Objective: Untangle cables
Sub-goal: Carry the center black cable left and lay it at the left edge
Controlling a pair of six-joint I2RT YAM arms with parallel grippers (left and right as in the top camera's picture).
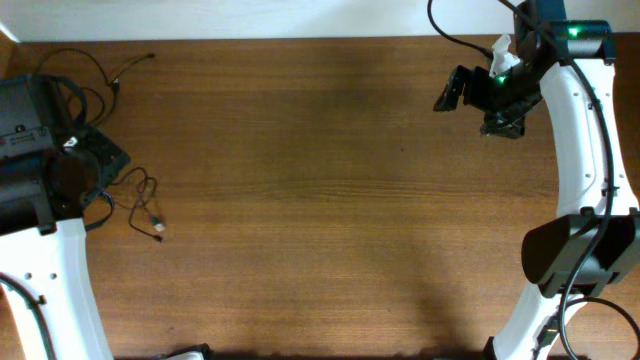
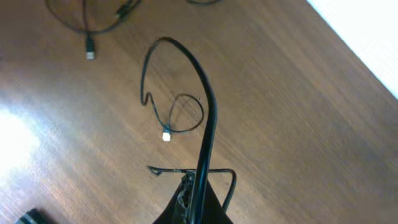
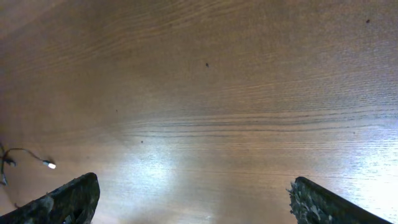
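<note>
Overhead: thin black cables with small plug ends all sit at the far left of the brown wooden desk. One strand runs toward the top edge, another loops down to a silvery plug near the white left arm, and part of the bunch is hidden under that arm. White right arm is at far top right, well apart from them. Left wrist: left gripper clamped together on one held cord, which arcs up off the desk, drops, curls into a small loop and ends in a pale plug. A second cord with its own plug end lies at top left, apart from that loop. Right wrist: right gripper spread wide, nothing between the fingers, bare desk below, one tiny plug tip at far left. Judgement: early. One cord picked out, loops remain, nothing laid out separately, right arm not engaged. Only left wrist shows the clamp and loop; only overhead shows both arms' spacing.
</note>
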